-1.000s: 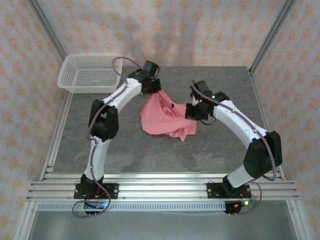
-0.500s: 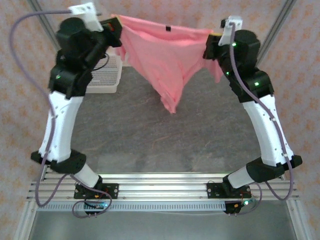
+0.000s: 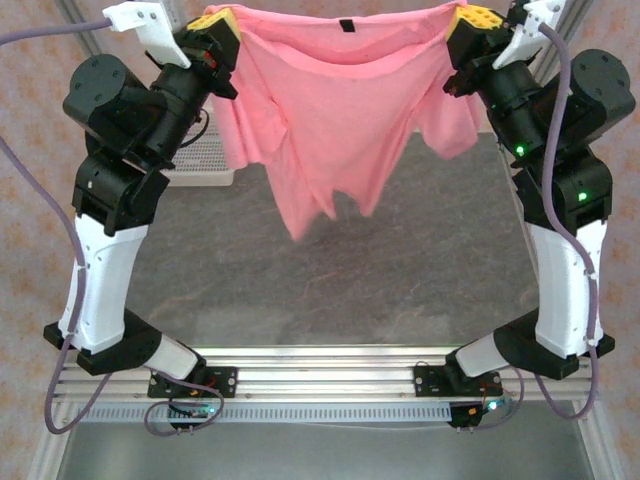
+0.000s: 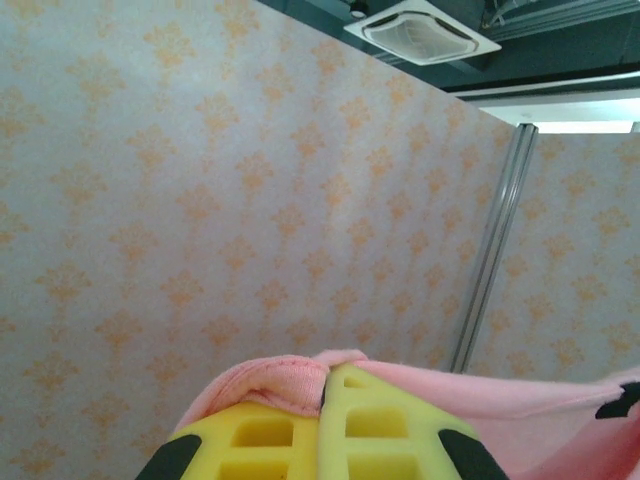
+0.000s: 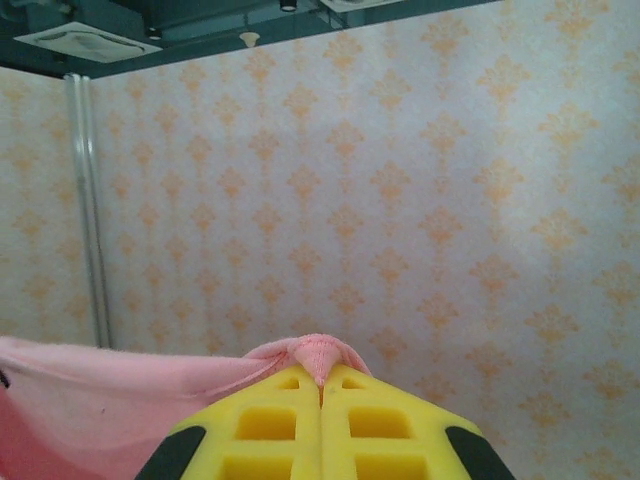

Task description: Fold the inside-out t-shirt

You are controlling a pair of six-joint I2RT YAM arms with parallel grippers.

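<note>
Spreading step: left gripper (image 3: 222,24) and right gripper (image 3: 474,20) pinch the t-shirt (image 3: 335,120) aloft toward 12 o'clock; lowering it flat likely comes next.

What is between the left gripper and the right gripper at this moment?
In the top view, the pink t-shirt spans that stretch, pinched by the left gripper and the right gripper, a small black tag midway.

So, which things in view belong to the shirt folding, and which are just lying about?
Part of the job:
- pink t-shirt, hanging spread between the two grippers
- left gripper, shut on one top corner
- right gripper, shut on the other

Lying about:
- white basket, on the table at far left
</note>
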